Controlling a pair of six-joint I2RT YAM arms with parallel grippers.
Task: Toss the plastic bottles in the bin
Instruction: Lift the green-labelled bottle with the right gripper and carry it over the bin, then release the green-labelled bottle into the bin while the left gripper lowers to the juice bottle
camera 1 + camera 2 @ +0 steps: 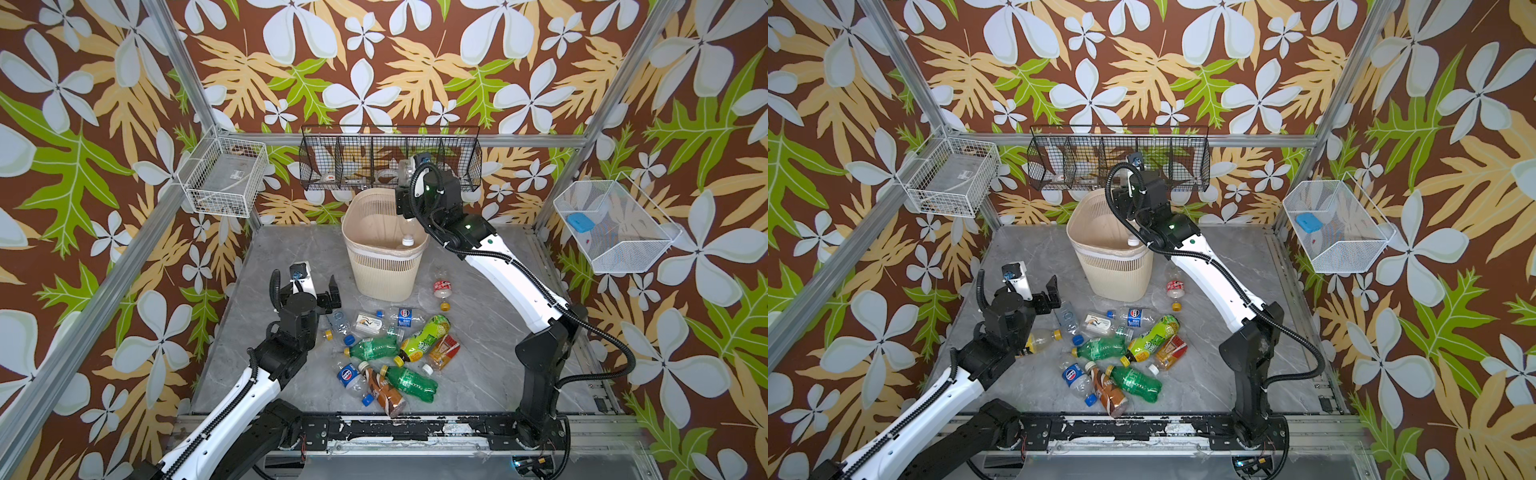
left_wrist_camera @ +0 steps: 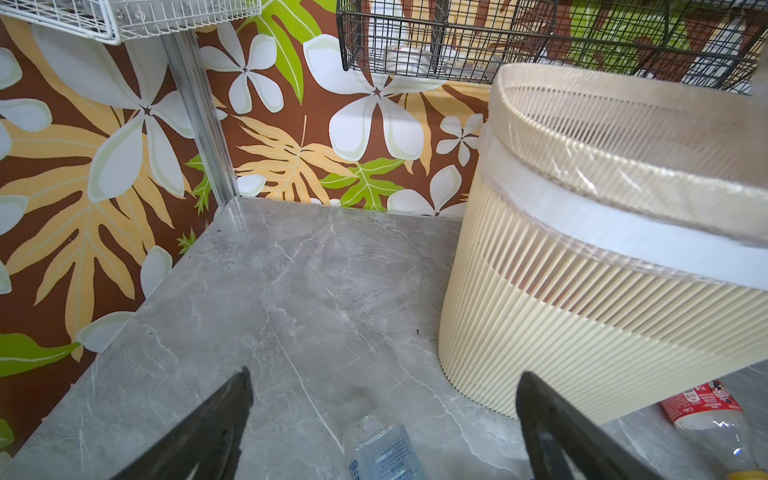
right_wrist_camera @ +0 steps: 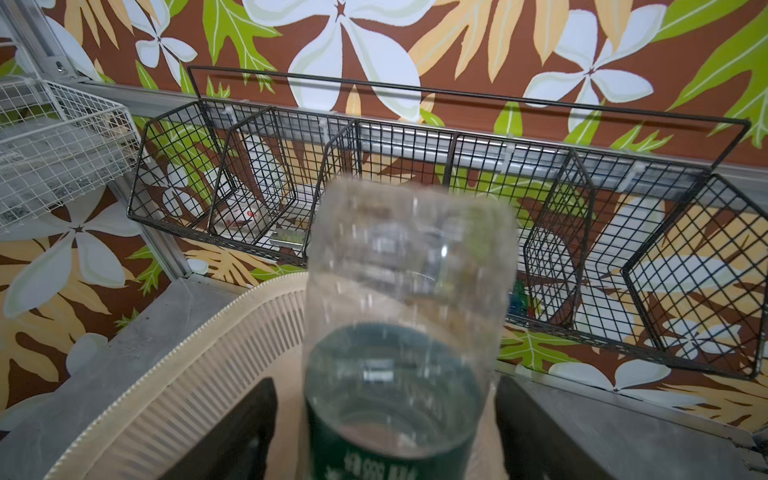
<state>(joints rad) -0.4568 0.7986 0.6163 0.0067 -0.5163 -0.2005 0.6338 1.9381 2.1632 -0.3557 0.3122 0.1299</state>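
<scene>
Plastic bottles [image 1: 372, 347]: mostly lying in a loose heap on the middle of the table [image 1: 478, 332], toward its front edge, green, brown and clear ones touching or crossing. A bottle with a red label [image 1: 442, 289] apart from the heap, just beside the bin [image 1: 386, 274]. Bin standing at the middle of the back edge, probably so as to be within reach of both arms.

Right claw [image 3: 386, 381] held above the bin's mouth, jaws spread and not pressing the clear bottle with the green label [image 3: 399, 291] between them. Blurred there, so judged as released and dropping. In a top view, white cap [image 1: 407, 241] pointing down, already below the rim, inside the liner. No other contents of the bin visible.

Left claw [image 2: 385, 374] wide open and empty, well above a clear bottle with a blue label [image 2: 382, 449] at the heap's left side, likely lined up for the next grasp.

Black wire rack [image 1: 390, 162] on the back wall holding a few small items, too unclear to name. White wire basket [image 1: 623, 257] on the right holding something blue [image 1: 579, 222].
</scene>
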